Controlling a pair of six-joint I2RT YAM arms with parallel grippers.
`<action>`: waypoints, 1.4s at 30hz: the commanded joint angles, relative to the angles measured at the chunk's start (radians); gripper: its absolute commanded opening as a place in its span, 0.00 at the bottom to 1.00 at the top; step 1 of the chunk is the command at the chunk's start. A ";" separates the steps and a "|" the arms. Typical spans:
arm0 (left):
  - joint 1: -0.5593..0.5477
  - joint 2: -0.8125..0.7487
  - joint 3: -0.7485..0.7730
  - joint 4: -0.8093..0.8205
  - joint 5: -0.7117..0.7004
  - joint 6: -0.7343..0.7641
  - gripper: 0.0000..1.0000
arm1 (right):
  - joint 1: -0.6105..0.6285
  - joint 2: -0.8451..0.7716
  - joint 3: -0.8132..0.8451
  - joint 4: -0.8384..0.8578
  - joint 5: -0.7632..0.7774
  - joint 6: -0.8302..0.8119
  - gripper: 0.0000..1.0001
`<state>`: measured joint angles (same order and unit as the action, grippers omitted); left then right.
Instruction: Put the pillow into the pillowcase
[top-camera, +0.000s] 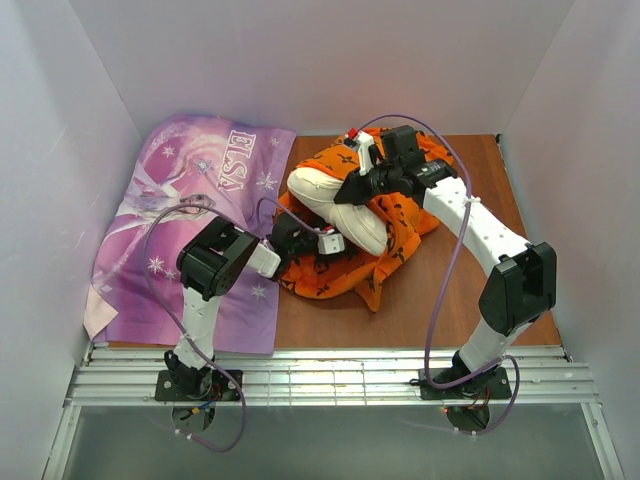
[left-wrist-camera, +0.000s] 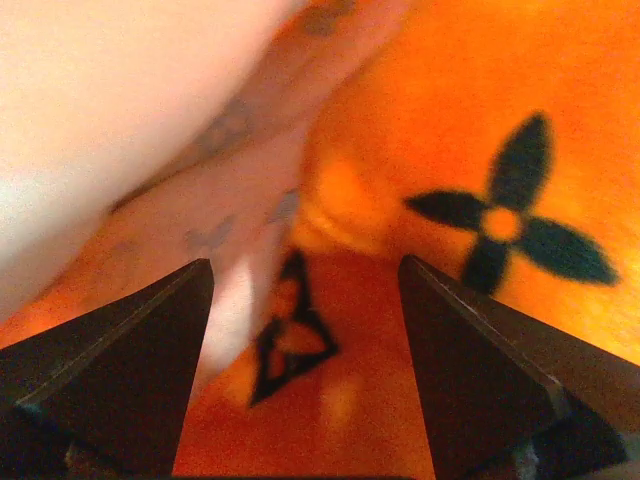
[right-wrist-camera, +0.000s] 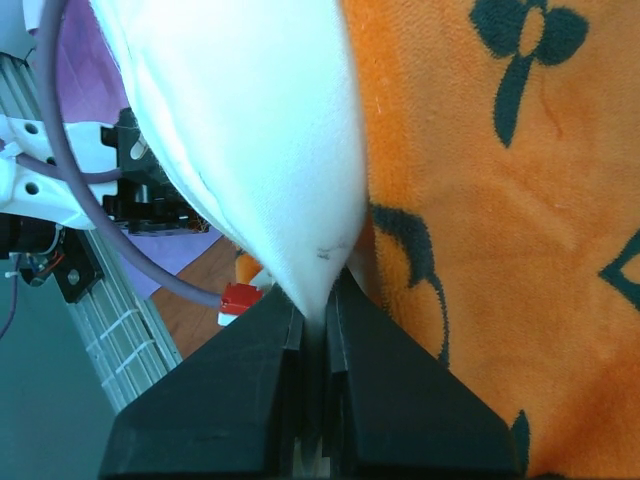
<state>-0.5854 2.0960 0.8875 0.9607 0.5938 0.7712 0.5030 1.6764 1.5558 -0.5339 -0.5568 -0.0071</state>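
Observation:
The cream-white pillow (top-camera: 322, 193) lies tilted on top of the crumpled orange pillowcase (top-camera: 403, 228) at the table's middle back. My right gripper (top-camera: 347, 194) reaches in from the right and is shut on the middle of the pillow (right-wrist-camera: 250, 130), with the pillowcase (right-wrist-camera: 500, 200) right beside it; in its wrist view the gripper (right-wrist-camera: 315, 315) pinches white fabric. My left gripper (top-camera: 308, 243) sits at the pillowcase's front left edge, under the pillow. In its wrist view the gripper (left-wrist-camera: 305, 275) is open, orange pillowcase (left-wrist-camera: 480, 120) fabric lies between the jaws, and the pillow (left-wrist-camera: 100, 90) is at upper left.
A purple "ELSA" print fabric (top-camera: 190, 220) covers the table's left side. The brown table (top-camera: 440, 300) shows at the right and front. White walls enclose three sides. A metal rail (top-camera: 330, 380) runs along the near edge. The left arm (right-wrist-camera: 60, 190) shows in the right wrist view.

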 joint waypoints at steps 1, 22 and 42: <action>-0.010 0.006 0.056 -0.051 0.130 0.016 0.71 | 0.003 -0.072 0.050 0.060 -0.138 0.053 0.01; -0.034 0.260 0.666 -1.341 0.072 0.293 0.15 | -0.024 -0.129 0.075 0.052 -0.212 0.091 0.01; -0.027 -0.482 -0.039 -0.956 0.052 0.149 0.00 | -0.029 -0.070 -0.293 0.100 0.054 -0.099 0.01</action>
<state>-0.6090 1.6859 0.8654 -0.0254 0.6571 0.9363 0.4808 1.5806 1.2709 -0.4976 -0.5426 -0.0837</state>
